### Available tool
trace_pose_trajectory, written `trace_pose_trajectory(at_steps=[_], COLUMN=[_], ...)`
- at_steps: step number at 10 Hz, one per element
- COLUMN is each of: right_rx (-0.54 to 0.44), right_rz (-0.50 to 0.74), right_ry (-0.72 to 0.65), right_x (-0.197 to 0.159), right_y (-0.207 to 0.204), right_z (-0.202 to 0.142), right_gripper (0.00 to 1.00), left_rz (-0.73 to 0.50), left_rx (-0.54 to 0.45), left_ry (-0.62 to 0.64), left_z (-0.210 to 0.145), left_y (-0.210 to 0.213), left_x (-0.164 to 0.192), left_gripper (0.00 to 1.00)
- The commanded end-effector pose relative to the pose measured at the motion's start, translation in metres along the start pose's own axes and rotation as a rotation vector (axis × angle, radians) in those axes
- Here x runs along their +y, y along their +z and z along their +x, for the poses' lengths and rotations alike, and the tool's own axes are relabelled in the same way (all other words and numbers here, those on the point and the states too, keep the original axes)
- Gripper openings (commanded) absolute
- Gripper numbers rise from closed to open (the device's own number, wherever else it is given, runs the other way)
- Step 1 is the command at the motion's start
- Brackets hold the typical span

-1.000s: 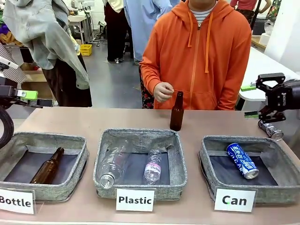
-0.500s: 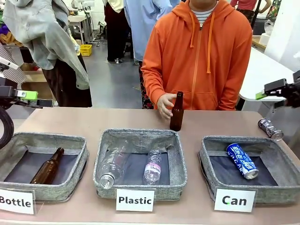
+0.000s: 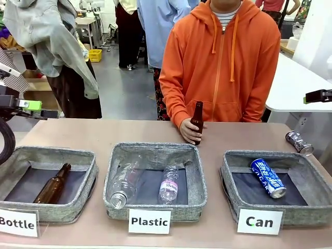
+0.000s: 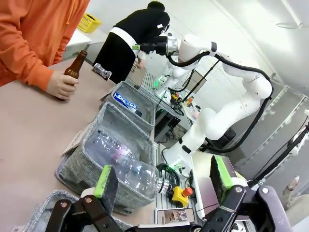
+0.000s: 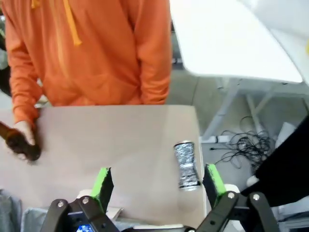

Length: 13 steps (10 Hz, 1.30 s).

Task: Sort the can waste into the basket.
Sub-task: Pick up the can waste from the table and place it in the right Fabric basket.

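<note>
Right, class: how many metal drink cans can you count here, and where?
2. The blue can lies inside the Can basket; the silver can lies on its side on the table beyond that basket, near the right edge. None looks hidden.

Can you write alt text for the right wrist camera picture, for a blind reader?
A silver can lies on its side on a tan table, framed by the open right gripper. At picture left, a person's hand holds a brown bottle.

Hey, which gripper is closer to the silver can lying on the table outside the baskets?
Right. The right gripper hangs open above the silver can at the right end of the table; the left gripper is open at the opposite, left end.
</note>
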State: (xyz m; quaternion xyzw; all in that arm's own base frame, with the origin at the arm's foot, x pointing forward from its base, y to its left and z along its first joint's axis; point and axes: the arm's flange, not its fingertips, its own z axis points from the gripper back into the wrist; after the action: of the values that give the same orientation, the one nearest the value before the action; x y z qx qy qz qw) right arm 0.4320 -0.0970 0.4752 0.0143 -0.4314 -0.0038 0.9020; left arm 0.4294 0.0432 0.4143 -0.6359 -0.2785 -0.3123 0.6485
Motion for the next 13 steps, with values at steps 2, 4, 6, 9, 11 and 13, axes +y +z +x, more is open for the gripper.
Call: trace_pose_trajectory(at_steps=[2,4,6,9,11,13], right_rx=[0.040,0.180,0.319,0.422,0.423,0.466], right_rz=[0.096,0.056,0.033,-0.008,0.024,0.030], right_ry=[-0.062,0.030,0.028,0.015,0.031,0.032], right_x=[-0.003,-0.006,-0.016,-0.038,-0.051,-0.057], right_y=[0.003,-0.024,-0.062,-0.096,-0.118,-0.143], right_z=[0.008,0.008,0.019,0.023,0.025,0.024], right_gripper=[1.00,1.00,1.00,1.00,1.00,1.00], left_rz=[0.001,0.001,0.001,0.001,0.001,0.001], left_rx=[0.006,0.006,0.006,0.006,0.006,0.006], left_ry=[-0.001,-0.001,-0.001,-0.001,-0.001,-0.001], left_z=[0.000,0.000,0.000,0.000,0.000,0.000], left_y=[0.000,0.000,0.000,0.000,0.000,0.000], left_x=[-0.003,-0.003,-0.003,-0.003,-0.003,-0.003], left_gripper=[1.00,1.00,1.00,1.00,1.00,1.00])
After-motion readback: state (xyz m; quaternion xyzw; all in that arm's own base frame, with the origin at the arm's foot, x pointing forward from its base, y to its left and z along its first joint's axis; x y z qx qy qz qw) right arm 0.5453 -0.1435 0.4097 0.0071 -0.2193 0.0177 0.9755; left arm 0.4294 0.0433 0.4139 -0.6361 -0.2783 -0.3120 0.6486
